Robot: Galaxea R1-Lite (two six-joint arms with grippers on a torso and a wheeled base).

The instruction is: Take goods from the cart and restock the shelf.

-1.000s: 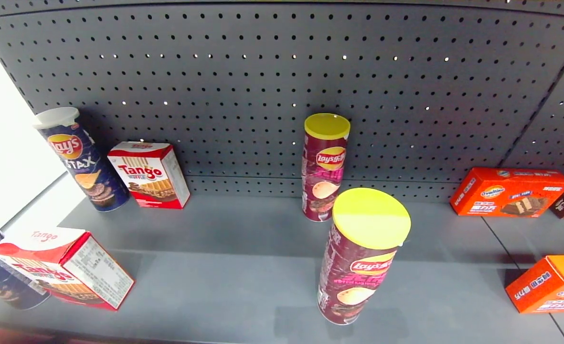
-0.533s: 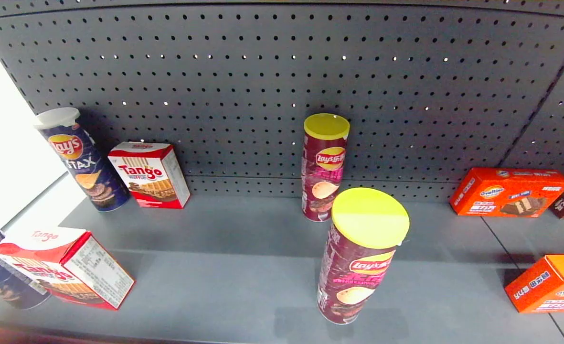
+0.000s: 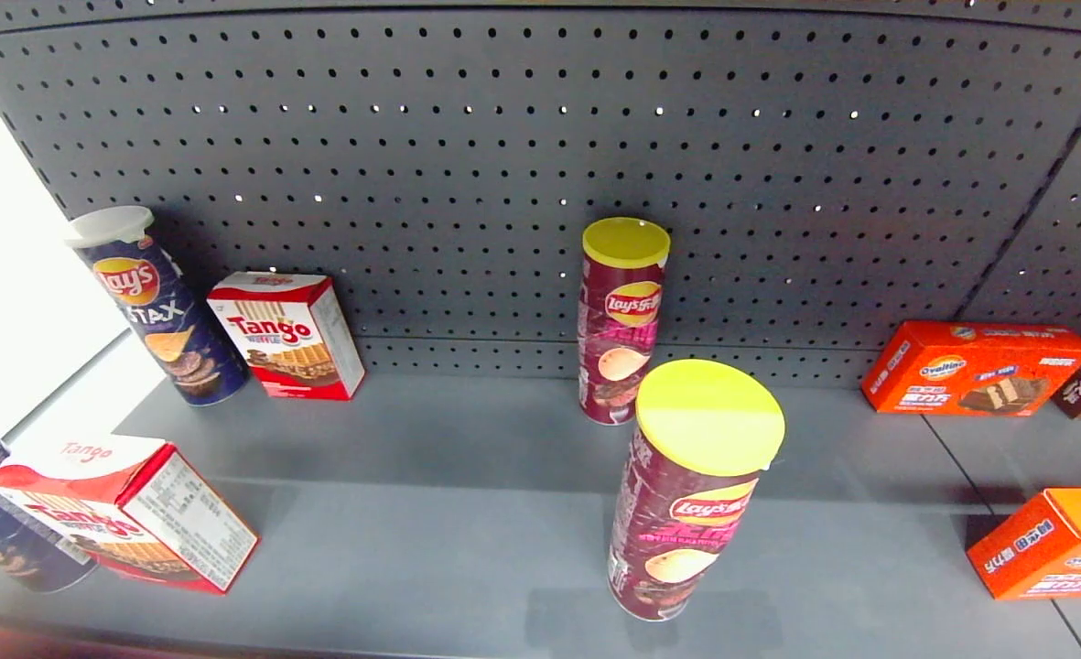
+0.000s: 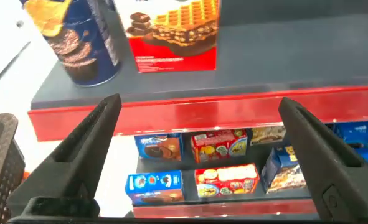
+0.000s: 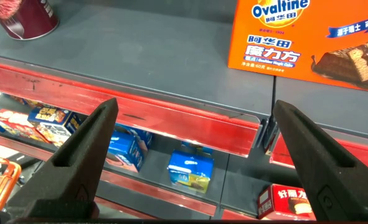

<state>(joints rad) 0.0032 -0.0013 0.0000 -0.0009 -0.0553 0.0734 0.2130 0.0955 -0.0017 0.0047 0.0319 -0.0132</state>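
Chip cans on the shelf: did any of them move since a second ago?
No, nothing visibly moved. The front yellow-lidded can and the back yellow-lidded can stand upright in the same spots, and the wafer box stayed put too.

We are holding our left pincer point(image 4: 199, 102) level, its two dark fingers point(image 4: 78, 162) spread wide apart. We are holding our right pincer point(image 5: 196, 104) likewise, its fingers point(image 5: 314, 155) standing equally far apart.
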